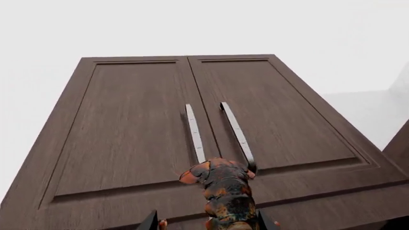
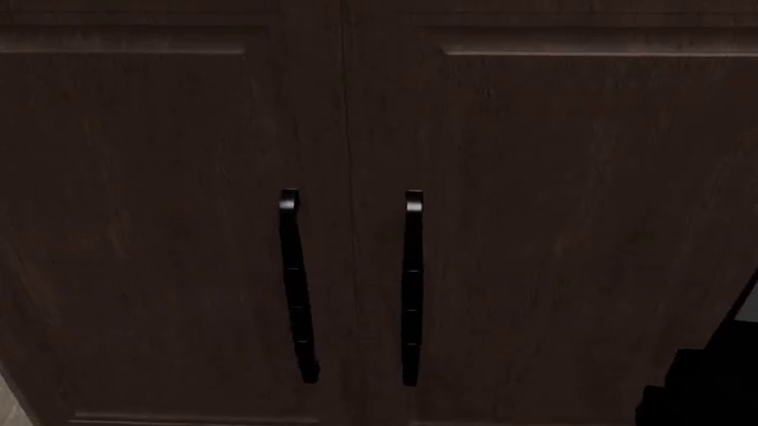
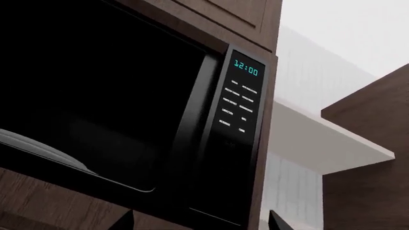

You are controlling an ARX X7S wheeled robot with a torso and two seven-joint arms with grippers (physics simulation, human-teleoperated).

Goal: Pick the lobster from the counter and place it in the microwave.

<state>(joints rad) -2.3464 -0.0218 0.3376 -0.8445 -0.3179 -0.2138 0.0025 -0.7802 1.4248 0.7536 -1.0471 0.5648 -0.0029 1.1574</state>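
dark wood cabinet doors behind the lobster, clamped in the left gripper; right gripper apart

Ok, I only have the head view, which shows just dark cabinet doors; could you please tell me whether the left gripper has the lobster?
Observer: Yes, the left wrist view shows the lobster held in the left gripper, raised in front of the cabinet doors.
Operator: Thank you. Is the microwave in sight anywhere?
Observer: Only in the right wrist view: the microwave is seen from below, its clock reading 12:00.
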